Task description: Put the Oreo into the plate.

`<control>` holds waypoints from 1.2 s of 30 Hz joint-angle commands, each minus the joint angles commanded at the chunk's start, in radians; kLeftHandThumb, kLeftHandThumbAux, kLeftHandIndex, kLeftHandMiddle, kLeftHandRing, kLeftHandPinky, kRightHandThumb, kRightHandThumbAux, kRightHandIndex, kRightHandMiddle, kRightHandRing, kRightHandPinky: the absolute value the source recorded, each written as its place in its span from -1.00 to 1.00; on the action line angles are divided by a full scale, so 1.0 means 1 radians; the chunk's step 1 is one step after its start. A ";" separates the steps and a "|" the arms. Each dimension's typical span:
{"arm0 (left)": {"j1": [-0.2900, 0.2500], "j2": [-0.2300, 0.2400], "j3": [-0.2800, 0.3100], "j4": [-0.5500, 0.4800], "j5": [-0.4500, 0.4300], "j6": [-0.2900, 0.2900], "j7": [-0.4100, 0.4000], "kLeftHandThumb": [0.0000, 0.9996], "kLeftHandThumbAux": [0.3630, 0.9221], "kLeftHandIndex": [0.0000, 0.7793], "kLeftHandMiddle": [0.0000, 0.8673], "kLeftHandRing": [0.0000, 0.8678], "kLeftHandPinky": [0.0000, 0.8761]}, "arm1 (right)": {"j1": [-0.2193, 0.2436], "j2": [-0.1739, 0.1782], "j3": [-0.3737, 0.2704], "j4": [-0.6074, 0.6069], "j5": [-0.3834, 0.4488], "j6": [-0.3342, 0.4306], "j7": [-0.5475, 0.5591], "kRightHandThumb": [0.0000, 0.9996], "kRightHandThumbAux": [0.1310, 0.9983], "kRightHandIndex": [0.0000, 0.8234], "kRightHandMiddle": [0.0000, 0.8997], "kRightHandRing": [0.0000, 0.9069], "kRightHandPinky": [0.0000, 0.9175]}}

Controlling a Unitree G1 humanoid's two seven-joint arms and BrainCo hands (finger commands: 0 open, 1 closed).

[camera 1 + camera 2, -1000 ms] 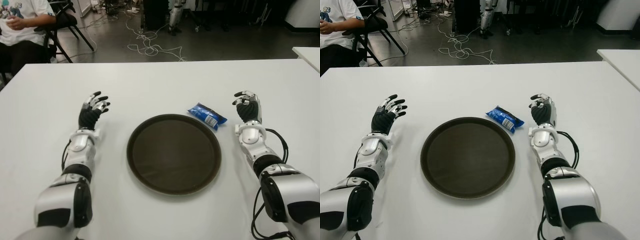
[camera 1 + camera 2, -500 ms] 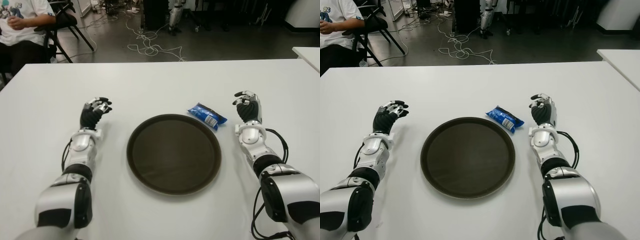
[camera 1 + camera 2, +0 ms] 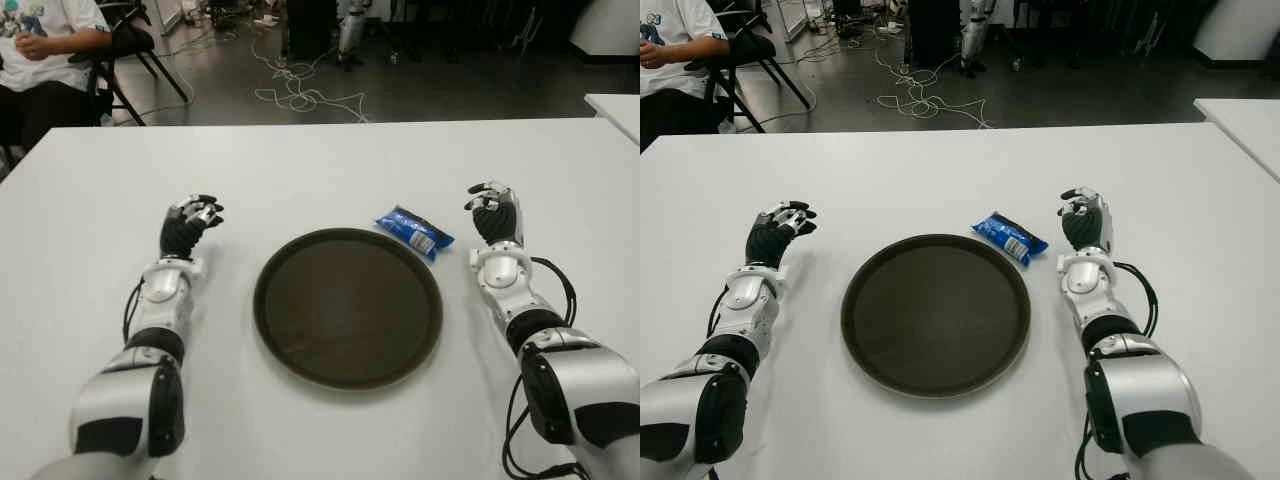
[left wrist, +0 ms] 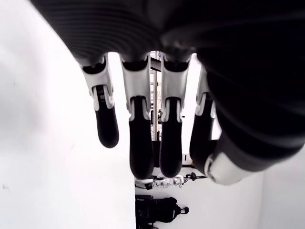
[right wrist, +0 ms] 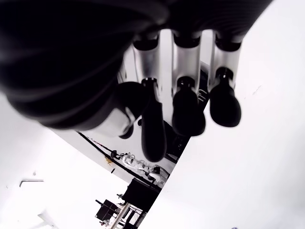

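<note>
right hand [image 3: 494,212] curled empty beside oreo [image 3: 414,230]; plate [image 3: 347,306] near.

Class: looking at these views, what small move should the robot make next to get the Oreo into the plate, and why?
Probably reach the right hand toward the Oreo: the pack lies on the table just beyond the plate rim, closest to that hand, and neither hand holds anything.

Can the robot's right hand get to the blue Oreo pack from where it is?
Probably yes. The right hand is just beside the Oreo pack, with only bare table between them.
</note>
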 joint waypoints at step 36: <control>0.002 -0.002 0.005 0.001 -0.008 -0.006 -0.009 0.66 0.11 0.04 0.13 0.16 0.12 | -0.003 0.002 0.005 0.002 -0.001 0.016 0.000 0.70 0.25 0.02 0.30 0.64 0.60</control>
